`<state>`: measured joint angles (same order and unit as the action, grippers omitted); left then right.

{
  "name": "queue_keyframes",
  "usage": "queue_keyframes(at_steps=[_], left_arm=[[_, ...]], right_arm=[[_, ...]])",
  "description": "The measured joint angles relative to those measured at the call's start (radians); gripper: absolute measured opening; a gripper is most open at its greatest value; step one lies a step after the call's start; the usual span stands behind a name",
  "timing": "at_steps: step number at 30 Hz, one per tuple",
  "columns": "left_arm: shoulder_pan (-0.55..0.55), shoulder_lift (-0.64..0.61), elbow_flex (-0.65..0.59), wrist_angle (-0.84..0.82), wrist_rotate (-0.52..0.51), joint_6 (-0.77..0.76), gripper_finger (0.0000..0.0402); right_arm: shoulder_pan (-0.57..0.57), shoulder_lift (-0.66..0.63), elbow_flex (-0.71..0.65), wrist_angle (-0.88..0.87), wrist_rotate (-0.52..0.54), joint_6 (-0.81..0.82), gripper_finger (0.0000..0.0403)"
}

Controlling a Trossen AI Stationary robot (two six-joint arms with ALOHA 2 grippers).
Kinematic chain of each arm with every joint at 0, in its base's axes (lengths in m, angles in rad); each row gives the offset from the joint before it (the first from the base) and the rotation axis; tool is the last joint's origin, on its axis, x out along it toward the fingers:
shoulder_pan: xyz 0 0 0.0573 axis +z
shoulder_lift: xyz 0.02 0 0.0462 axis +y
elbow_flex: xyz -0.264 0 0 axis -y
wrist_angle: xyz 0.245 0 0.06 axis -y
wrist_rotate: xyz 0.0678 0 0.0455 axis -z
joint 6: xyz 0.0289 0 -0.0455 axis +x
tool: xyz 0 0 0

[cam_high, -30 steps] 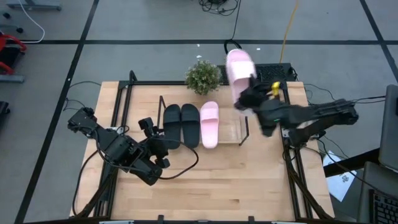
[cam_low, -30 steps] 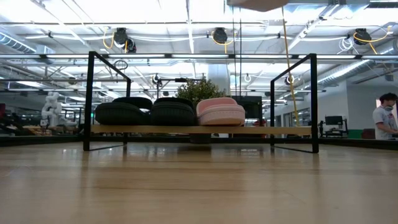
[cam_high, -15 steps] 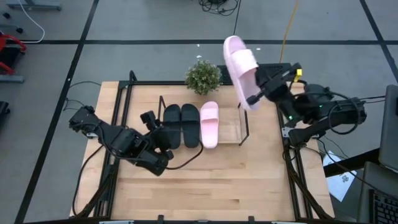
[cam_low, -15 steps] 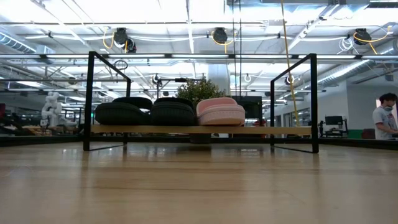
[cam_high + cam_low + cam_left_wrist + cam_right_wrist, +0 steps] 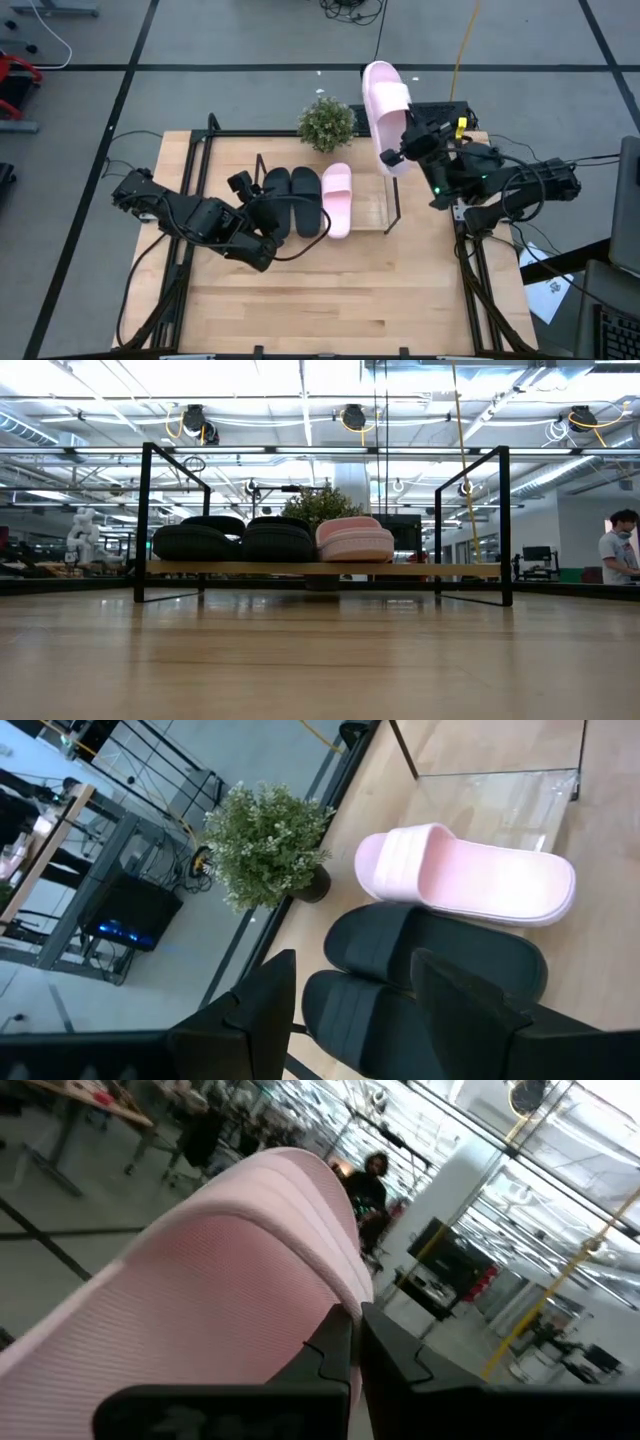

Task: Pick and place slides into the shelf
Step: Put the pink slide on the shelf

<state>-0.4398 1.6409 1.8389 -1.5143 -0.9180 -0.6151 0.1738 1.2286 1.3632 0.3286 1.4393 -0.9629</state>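
The shelf stands mid-table and carries two black slides and one pink slide side by side; the low view shows these slides resting sole-down on its wooden board. The second pink slide is in the air past the shelf's right end, held by my right gripper, which is shut on it. My left gripper hovers open at the shelf's left end, its fingers standing over the black slides without touching. My right gripper pinches the pink slide between its two fingers at the side of the strap, near the slide's middle. The slide is lifted clear of the table and shelf and points away from the gripper toward the far edge.
A small potted plant stands at the table's far edge behind the shelf. The shelf's right part holds nothing. A black frame edges the table. A person stands in the room beyond.
My right gripper has risen with the pink slide, which has left the top of the low view, and the slide has swung slightly. My left gripper has moved a little toward the far edge and the black slides on the shelf.
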Motion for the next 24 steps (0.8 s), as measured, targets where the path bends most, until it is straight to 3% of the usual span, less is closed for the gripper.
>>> queue_keyframes(at_steps=[5,10,24], left_arm=[[0.002,0.0,0.0,0.0,0.0,-0.001,0.0202],[0.002,0.0,0.0,0.0,0.0,-0.004,0.0202],[0.003,0.0,0.0,0.001,0.0,-0.022,0.0202]], right_arm=[[0.018,0.018,-0.059,-0.114,0.08,0.162,0.0],[0.052,0.016,-0.214,-0.105,0.132,0.287,0.0],[0.148,0.012,-0.555,0.332,0.132,0.404,0.0]])
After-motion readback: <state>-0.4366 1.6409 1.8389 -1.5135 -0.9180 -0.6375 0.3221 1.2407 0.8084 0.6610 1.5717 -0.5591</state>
